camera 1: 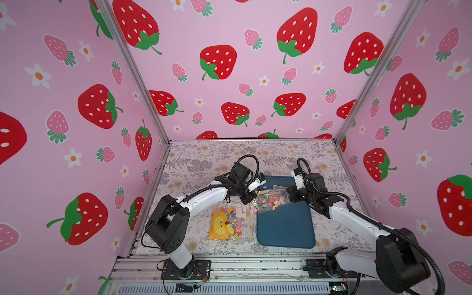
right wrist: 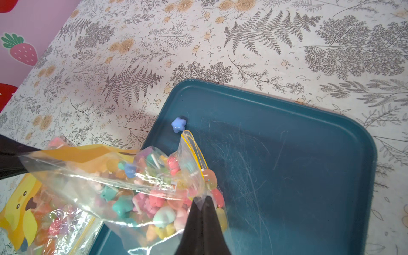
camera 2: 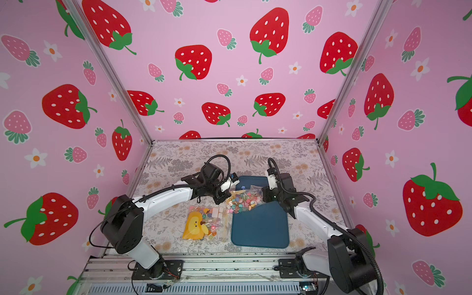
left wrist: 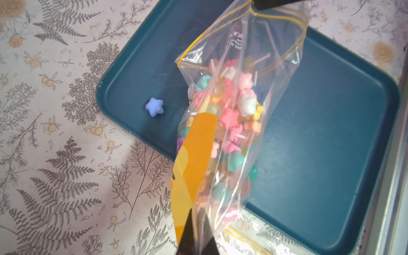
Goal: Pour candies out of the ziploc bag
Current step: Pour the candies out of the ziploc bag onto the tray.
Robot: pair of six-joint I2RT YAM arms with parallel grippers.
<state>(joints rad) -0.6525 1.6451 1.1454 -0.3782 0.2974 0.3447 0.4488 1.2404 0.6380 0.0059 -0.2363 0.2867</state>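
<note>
The tabletop (camera 1: 204, 158) is covered with pale paper printed with grey ferns and tan flowers. It is enclosed on three sides by pink walls (camera 1: 255, 63) patterned with red and pink strawberries and white flowers, and these are joined at the far corners by silver metal posts (camera 1: 135, 76). A grooved metal rail (camera 1: 229, 268), on which both arm bases are mounted, is seen along the near edge. A dark teal rectangular plastic tray (camera 1: 286, 229) with rounded corners is laid flat near the middle of the paper, and fine scratches are seen on its floor in the right wrist view. A clear plastic ziploc bag (camera 1: 278, 191) with a yellow zip line and an orange printed panel is held in the air above the far left part of the tray, stretched between the two arms. The left jaws are pressed together on the end away from the zip line. The right jaws are pinched on the plastic at the mouth, where the yellow lines are parted. The candies (left wrist: 231, 123), small stars in pink, white, teal, yellow and orange on short white sticks, are heaped inside the bag. A single pale blue star-shaped candy (left wrist: 154, 107) is seen lying on the tray near its far left corner. A second clear bag (camera 1: 229, 222) of sweets, printed with a yellow cartoon figure, is laid flat on the tabletop just beside the tray's left edge.
</note>
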